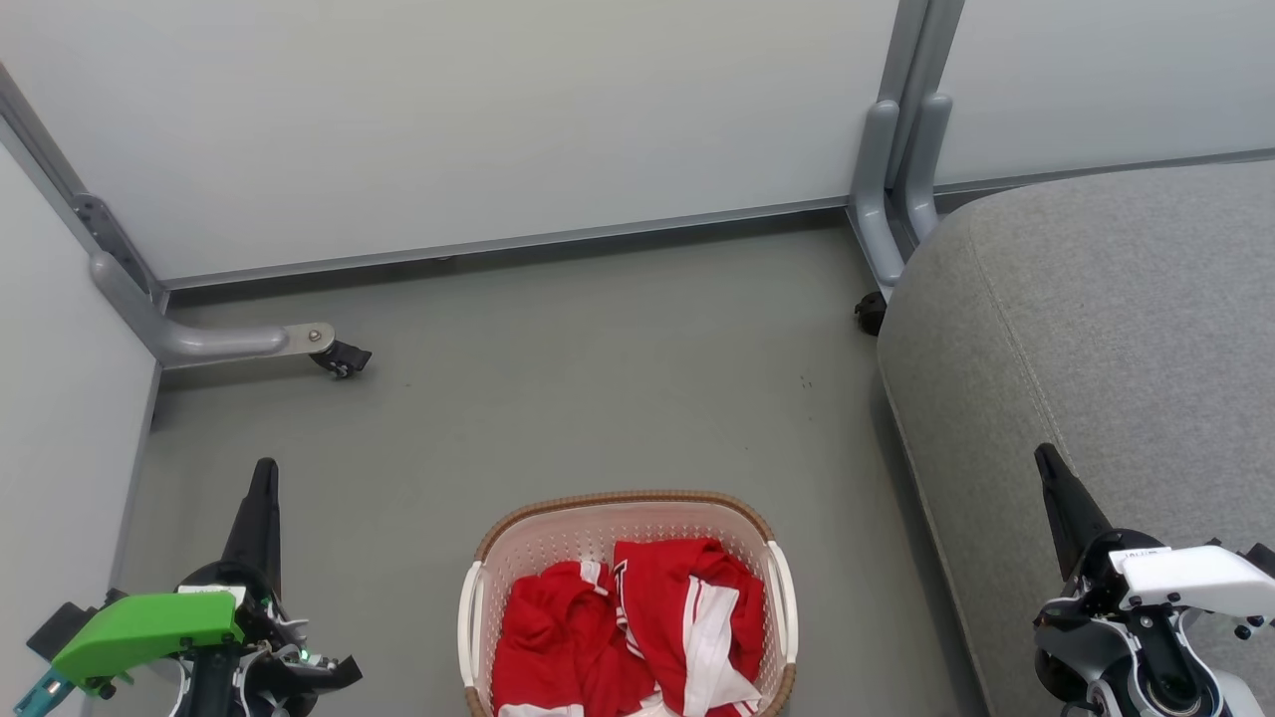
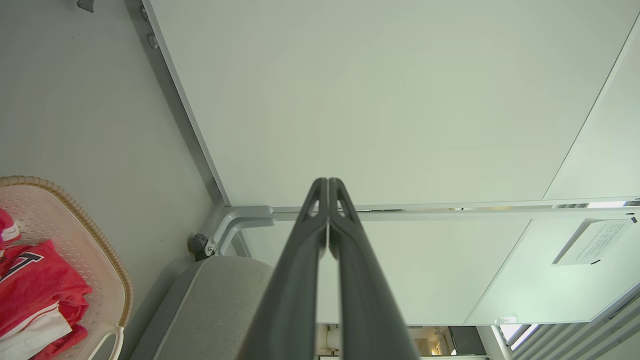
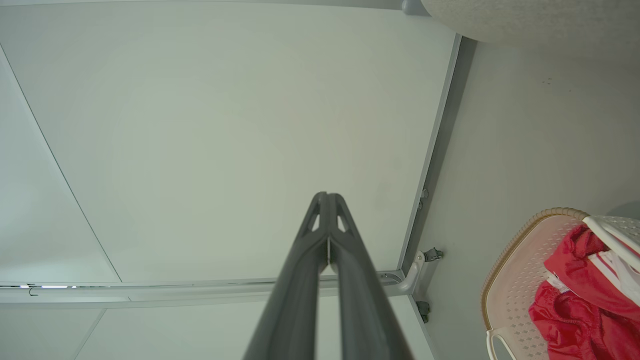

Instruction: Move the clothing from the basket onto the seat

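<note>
Setting: a grey floor (image 1: 598, 378) is seen from above, closed off at the far side by pale partition panels (image 1: 498, 119) in grey metal frames.
Basket: a cream perforated basket (image 1: 558, 543) with a brown woven-look rim and white side handles is stood on the floor at the lower middle of the head view, cut off by the bottom edge.
Clothing: the bright red clothing (image 1: 637, 637) with white stripes and trim is heaped, crumpled, inside the basket; it is touched by neither gripper.
Seat: the large grey upholstered seat (image 1: 1096, 319), with a stitched seam and a rounded corner, is placed to the robot's right of the basket, with a strip of floor left between them.
Left gripper: the left gripper (image 1: 264, 478) is held level at the lower left, well above the floor and well apart from the basket, under a green wrist cover (image 1: 149, 622). In its wrist view the two dark fingers are seen pressed together with nothing between them.
Right gripper: the right gripper (image 1: 1048, 466) is seen at the lower right against the seat's fabric, with a white wrist cover (image 1: 1195, 573) behind it. Its fingers are likewise closed tip to tip and empty.
Other details: a black castor (image 1: 339, 357) is fitted to a grey panel foot at the left.
</note>
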You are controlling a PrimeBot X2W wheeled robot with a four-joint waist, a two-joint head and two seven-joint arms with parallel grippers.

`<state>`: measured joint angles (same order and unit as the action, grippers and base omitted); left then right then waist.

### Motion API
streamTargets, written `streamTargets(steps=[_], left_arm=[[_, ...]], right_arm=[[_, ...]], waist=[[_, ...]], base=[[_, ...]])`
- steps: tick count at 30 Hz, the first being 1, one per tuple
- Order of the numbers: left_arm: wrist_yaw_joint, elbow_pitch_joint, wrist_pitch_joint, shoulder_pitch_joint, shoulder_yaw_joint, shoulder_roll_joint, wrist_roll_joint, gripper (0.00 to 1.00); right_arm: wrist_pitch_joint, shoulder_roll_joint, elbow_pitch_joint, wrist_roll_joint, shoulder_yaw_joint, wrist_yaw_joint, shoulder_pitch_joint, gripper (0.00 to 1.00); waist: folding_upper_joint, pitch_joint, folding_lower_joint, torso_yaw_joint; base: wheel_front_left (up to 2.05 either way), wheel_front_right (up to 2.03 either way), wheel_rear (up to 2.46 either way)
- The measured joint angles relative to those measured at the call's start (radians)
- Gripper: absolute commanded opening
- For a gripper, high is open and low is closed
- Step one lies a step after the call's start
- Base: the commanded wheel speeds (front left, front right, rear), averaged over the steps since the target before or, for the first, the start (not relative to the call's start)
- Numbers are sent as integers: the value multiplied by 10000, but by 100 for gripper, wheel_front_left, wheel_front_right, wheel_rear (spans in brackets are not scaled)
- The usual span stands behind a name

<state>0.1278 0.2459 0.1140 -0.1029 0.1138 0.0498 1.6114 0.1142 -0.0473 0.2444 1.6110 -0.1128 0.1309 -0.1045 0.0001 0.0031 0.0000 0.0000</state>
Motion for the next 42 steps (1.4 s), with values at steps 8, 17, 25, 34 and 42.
streamTargets(steps=[8, 17, 25, 34, 42], left_arm=[[0, 0, 0, 0, 0, 0, 0, 0], [0, 0, 0, 0, 0, 0, 0, 0], [0, 0, 0, 0, 0, 0, 0, 0], [0, 2, 0, 0, 0, 0, 0, 0], [0, 0, 0, 0, 0, 0, 0, 0]], right_arm=[[0, 0, 0, 0, 0, 0, 0, 0], [0, -2, 0, 0, 0, 0, 0, 0], [0, -2, 0, 0, 0, 0, 0, 0], [0, -2, 0, 0, 0, 0, 0, 0], [0, -2, 0, 0, 0, 0, 0, 0]], waist=[[0, 0, 0, 0], [0, 0, 0, 0], [0, 0, 0, 0], [0, 0, 0, 0], [0, 0, 0, 0]], base=[[0, 0, 0], [0, 0, 0], [0, 0, 0], [0, 0, 0], [0, 0, 0]])
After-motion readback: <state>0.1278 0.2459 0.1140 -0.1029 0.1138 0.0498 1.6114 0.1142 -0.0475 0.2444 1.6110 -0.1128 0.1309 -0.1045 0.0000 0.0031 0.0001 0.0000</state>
